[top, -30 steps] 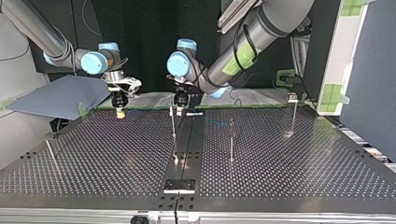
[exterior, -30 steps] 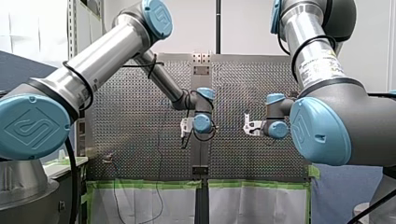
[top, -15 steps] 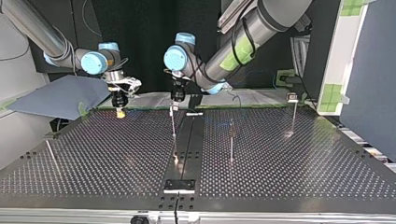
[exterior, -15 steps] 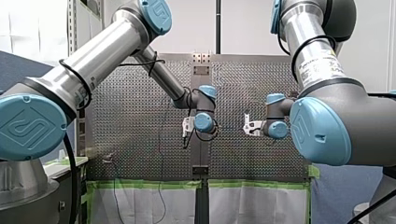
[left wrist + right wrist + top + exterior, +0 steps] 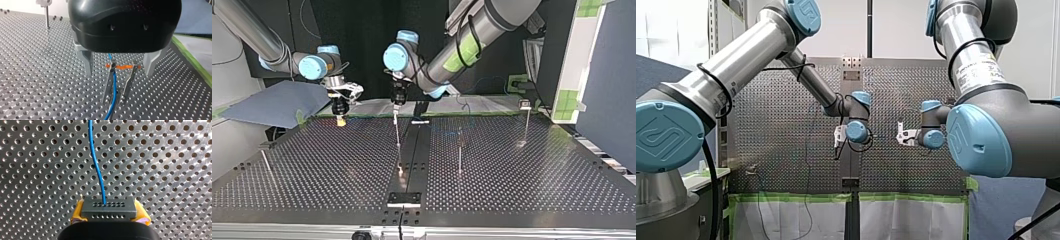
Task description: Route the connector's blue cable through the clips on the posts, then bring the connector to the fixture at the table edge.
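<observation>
In the right wrist view my right gripper (image 5: 108, 220) is shut on the dark grey connector (image 5: 108, 207), yellow pads on both sides. The blue cable (image 5: 98, 165) runs away from the connector over the perforated table. In the left wrist view my left gripper (image 5: 119, 73) stands open, its metal fingers (image 5: 88, 62) straddling a clip (image 5: 112, 66) with orange marks, through which the blue cable (image 5: 113, 92) passes. In the top view my left gripper (image 5: 395, 101) hangs just above a thin post (image 5: 397, 130). My right gripper (image 5: 341, 118) sits near the far edge at that view's left.
More posts stand on the table: one in the middle (image 5: 459, 152), one at the top view's far right (image 5: 526, 120), one at its left (image 5: 264, 160). A dark fixture plate (image 5: 403, 198) lies at the near edge. A blue cloth (image 5: 277, 102) lies beyond the table's far left corner.
My left gripper has drifted slightly toward the top view's left. My right arm has stayed still with the connector.
</observation>
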Robot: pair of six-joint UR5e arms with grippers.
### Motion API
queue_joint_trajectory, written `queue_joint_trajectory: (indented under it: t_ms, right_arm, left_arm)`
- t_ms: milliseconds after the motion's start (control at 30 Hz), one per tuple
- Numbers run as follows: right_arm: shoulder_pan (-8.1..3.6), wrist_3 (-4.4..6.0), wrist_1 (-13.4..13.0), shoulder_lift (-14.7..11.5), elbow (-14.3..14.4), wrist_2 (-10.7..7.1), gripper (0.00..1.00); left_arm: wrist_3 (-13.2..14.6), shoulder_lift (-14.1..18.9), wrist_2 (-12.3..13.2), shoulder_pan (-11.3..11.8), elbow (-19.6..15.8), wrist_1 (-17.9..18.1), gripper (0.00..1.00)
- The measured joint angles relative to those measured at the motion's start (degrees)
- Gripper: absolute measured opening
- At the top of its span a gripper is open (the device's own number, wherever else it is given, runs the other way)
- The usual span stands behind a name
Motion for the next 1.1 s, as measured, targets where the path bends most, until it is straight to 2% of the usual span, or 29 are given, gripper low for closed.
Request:
queue_joint_trajectory:
  t_ms: [767,967,1100]
  right_arm:
    - [0.01,0.18,0.02,0.01,-0.01,-0.25,0.00]
    - [0.01,0.18,0.16,0.04,-0.01,-0.26,0.00]
    - [-0.04,0.18,0.25,0.04,-0.02,-0.26,0.00]
  left_arm:
    - [-0.13,0.03,-0.39,-1.32,-0.08,-0.58,1.00]
    - [-0.35,2.00,-1.58,-2.62,-2.26,0.66,1.00]
    - [-1.64,3.81,-1.86,-3.18,-4.08,2.37,1.00]
